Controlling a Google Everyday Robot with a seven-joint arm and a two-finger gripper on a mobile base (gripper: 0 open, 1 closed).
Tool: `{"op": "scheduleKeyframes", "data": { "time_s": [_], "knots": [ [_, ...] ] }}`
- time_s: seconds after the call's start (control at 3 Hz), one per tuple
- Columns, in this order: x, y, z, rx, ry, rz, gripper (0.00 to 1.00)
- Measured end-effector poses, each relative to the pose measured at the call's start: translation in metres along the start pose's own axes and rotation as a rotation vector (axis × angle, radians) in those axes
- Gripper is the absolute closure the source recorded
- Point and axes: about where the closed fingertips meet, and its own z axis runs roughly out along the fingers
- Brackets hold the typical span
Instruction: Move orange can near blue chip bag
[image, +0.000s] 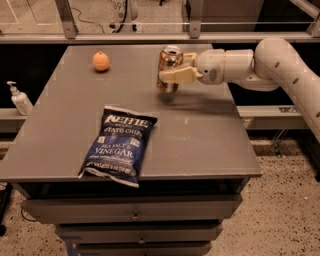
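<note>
The orange can (168, 64) is copper-orange with a silver top and hangs upright a little above the grey table (200, 135), right of its middle at the back. My gripper (172, 74) reaches in from the right and is shut on the can, one cream finger across its front. The blue chip bag (120, 146) lies flat near the table's front left edge, well below and left of the can.
A round orange fruit (101, 61) sits at the table's back left. A white pump bottle (20, 99) stands on a ledge left of the table. My white arm (280, 70) spans the right side. Drawers (135, 215) sit under the tabletop.
</note>
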Motion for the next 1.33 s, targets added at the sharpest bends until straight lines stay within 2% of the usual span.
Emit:
{"op": "scheduleKeyframes", "data": {
  "time_s": [0.33,0.67,1.0,1.33],
  "knots": [
    [-0.003,0.048,0.015,-0.075,0.023,0.001,1.00],
    [-0.009,0.083,0.020,-0.117,0.039,-0.007,1.00],
    [-0.001,0.107,0.017,-0.143,0.054,-0.018,1.00],
    [0.016,0.116,0.009,-0.142,0.066,-0.036,1.00]
  ]
}}
